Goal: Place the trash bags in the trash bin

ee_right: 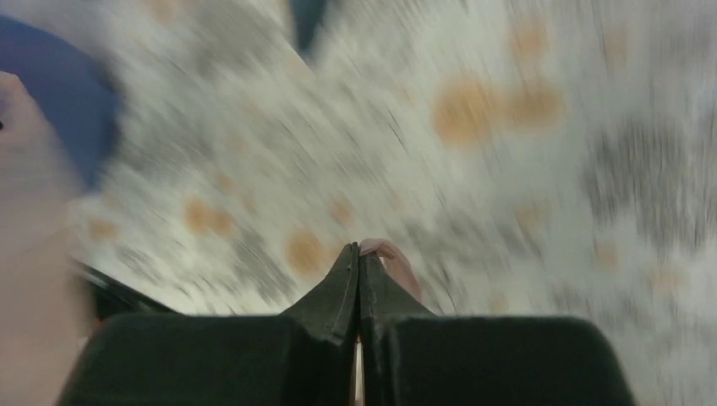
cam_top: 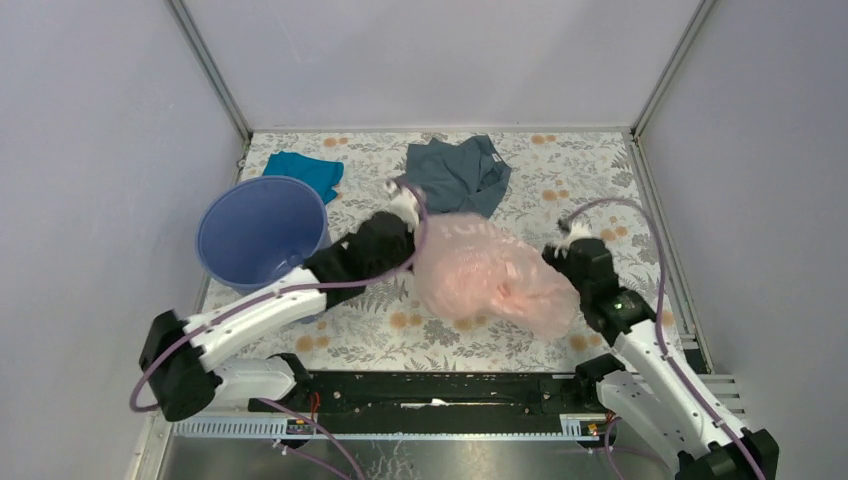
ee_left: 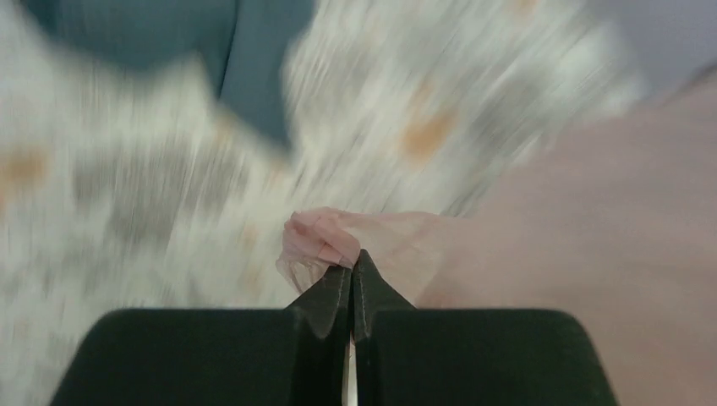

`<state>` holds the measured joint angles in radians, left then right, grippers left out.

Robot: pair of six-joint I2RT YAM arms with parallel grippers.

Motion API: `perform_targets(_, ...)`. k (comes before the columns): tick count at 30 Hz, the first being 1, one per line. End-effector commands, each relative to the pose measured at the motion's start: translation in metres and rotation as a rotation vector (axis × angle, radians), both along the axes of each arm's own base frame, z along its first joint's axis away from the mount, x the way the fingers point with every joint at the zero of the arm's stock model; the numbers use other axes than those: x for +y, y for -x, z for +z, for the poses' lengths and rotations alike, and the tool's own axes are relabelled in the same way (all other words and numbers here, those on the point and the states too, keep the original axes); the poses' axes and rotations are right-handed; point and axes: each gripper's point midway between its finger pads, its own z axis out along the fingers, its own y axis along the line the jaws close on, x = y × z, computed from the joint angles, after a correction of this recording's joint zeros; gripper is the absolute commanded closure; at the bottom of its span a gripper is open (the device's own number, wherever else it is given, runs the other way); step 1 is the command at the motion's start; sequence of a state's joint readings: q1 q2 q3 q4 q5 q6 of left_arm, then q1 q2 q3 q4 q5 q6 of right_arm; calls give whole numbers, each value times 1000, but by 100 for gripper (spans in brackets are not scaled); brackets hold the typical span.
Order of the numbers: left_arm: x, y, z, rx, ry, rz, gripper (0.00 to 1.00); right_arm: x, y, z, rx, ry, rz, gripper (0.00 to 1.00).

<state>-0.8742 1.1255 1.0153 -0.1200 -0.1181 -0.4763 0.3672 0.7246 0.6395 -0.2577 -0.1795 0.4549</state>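
My left pincer [ee_left: 353, 264] and right pincer [ee_right: 359, 254] tight on one translucent pink plastic bag [cam_top: 490, 275], one round blue-violet plastic bucket [cam_top: 255, 232] leftward.

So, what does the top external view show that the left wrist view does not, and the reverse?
Only top external: the blue-violet bucket, the teal cloth, the left arm and right arm, and the whole pink trash bag held between them. Only left wrist: up close, the left arm's jaws shut on a bunched corner of the film. Both: that bag, the grey-blue garment and the flowered tablecloth.
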Motion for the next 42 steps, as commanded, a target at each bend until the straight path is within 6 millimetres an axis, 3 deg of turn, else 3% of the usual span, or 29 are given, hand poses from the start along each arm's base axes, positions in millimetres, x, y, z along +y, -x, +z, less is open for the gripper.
perform_targets(1,18,12,-23,66,-59,16,100,-3,12,24,-26,-74,-34,100)
perform_targets(2,20,0,6,-8,-52,54,100,-7,0,47,-87,-48,-54,100)
perform_targets(3,19,-12,38,-72,-44,76,100,-8,-12,91,-172,-40,-67,100)
perform_targets(5,8,-32,105,-186,-56,86,100,-9,-32,160,-276,11,-69,100)
perform_targets(6,7,-32,150,-261,-28,72,100,-10,-38,204,-352,20,-73,100)
perform_targets(7,3,-30,196,-328,20,52,100,-13,-40,242,-414,30,-79,100)
perform_targets(9,6,-11,273,-453,153,-1,100,-21,-26,314,-548,13,-90,100)
perform_targets(11,21,24,326,-583,295,-67,100,-28,0,364,-672,-44,-85,100)
perform_targets(12,28,37,333,-619,341,-83,100,-29,14,380,-737,-80,-72,100)
perform_targets(13,39,45,333,-646,385,-70,100,-29,24,383,-772,-103,-56,100)
perform_targets(14,47,44,320,-643,402,-32,100,-29,30,378,-791,-124,-48,100)
perform_targets(15,49,32,282,-595,365,19,100,-29,30,360,-776,-125,-52,100)
perform_targets(17,65,6,218,-485,263,180,100,-33,13,301,-661,-69,-100,100)
perform_targets(19,77,-17,135,-320,108,306,100,-39,-7,219,-472,9,-163,100)
perform_targets(21,80,-23,56,-179,-21,319,100,-34,-11,135,-282,52,-150,100)
perform_targets(23,83,-18,5,-77,-75,323,100,-25,-3,68,-132,31,-119,100)
perform_targets(25,78,-14,-14,-29,-74,281,100,-18,2,39,-75,-20,-106,100)
perform_targets(26,72,-13,-10,-27,-61,253,100,-16,1,38,-75,-34,-106,100)
perform_targets(27,64,-12,0,-41,-50,208,100,-15,-3,52,-107,-38,-105,100)
perform_targets(29,44,-18,36,-102,-34,136,100,-15,-16,98,-195,-21,-106,100)
perform_targets(31,25,-22,107,-190,24,73,100,-14,-26,172,-317,-8,-92,100)
perform_targets(33,13,-11,198,-293,141,-15,100,-15,-22,256,-462,-32,-74,100)
perform_targets(34,15,11,264,-381,250,-86,100,-16,-13,295,-536,-56,-60,100)
perform_targets(36,17,57,334,-501,401,-234,100,-18,21,365,-692,-137,-15,100)
perform_targets(37,20,77,354,-558,464,-286,100,-17,39,389,-767,-179,23,100)
perform_targets(39,32,95,357,-623,547,-301,100,-18,64,405,-869,-231,62,100)
perform_targets(40,36,89,344,-617,554,-256,100,-18,67,396,-880,-241,64,100)
perform_targets(41,37,74,318,-580,524,-190,100,-18,62,378,-858,-233,56,100)
perform_targets(42,38,53,285,-515,461,-94,100,-16,47,339,-779,-200,40,100)
